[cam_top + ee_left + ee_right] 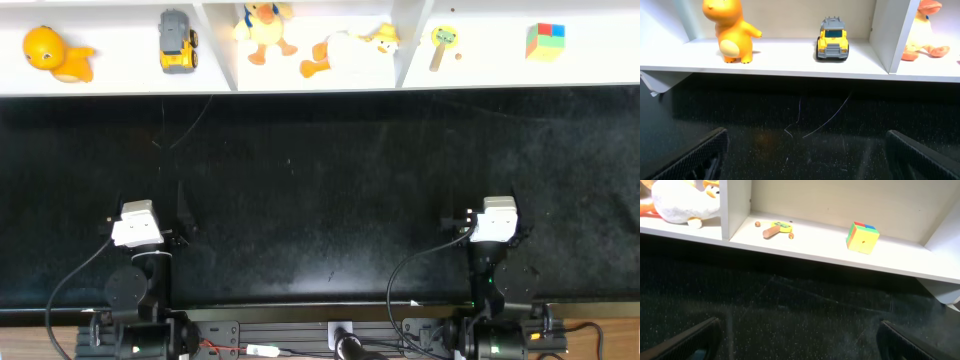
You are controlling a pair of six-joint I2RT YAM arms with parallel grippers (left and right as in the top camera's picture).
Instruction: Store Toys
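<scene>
- Broadly, a black table (320, 180) fills the middle of the top view, with nothing lying on it.
- Along 12 o'clock runs a white shelf (320, 90), split by two upright walls into three compartments; every toy sits in one of them.
- At 9 o'clock the left gripper (807, 157) hangs over bare table, its fingers spread wide and holding nothing.
- At 3 o'clock the right gripper (800, 340) hangs likewise, fingers wide apart and holding nothing.
- Middle compartment, 12 o'clock: a white plush duck (345, 52) lies on its side, just beside a yellow plush duck (265, 30) that sits upright.
- Left compartment, 10 o'clock: an orange figure (55, 52) stands well apart from a yellow truck (178, 42).
- Right compartment, 2 o'clock: a colour cube (545, 42) stands apart from a small wooden rattle (443, 45), which lies nearer the dividing wall.
</scene>
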